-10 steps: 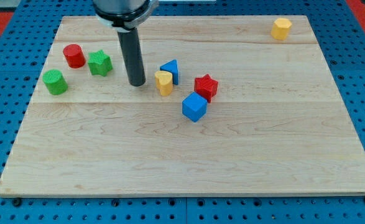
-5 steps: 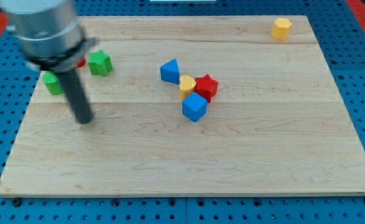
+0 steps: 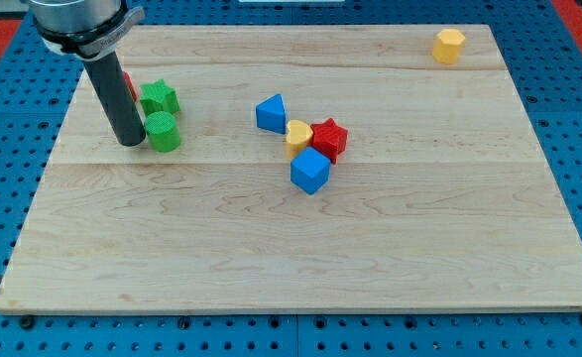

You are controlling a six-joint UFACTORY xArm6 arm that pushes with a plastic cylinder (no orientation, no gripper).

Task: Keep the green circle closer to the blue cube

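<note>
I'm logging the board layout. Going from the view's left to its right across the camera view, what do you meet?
My tip → green circle block → blue wedge-shaped block → yellow heart block → red star block → yellow block at the far right.

Cylinder just right of my tip

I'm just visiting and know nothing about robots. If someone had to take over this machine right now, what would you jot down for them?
My tip rests on the board just to the view's left of the green circle, right against it or nearly so.
The green circle sits just below the green star; a red block is partly hidden behind the rod.
The blue cube lies well off to the view's right, clustered with the yellow heart and red star.
Done: tip lined up behind the circle.
Left: push it rightward and slightly down to the cube.
</note>
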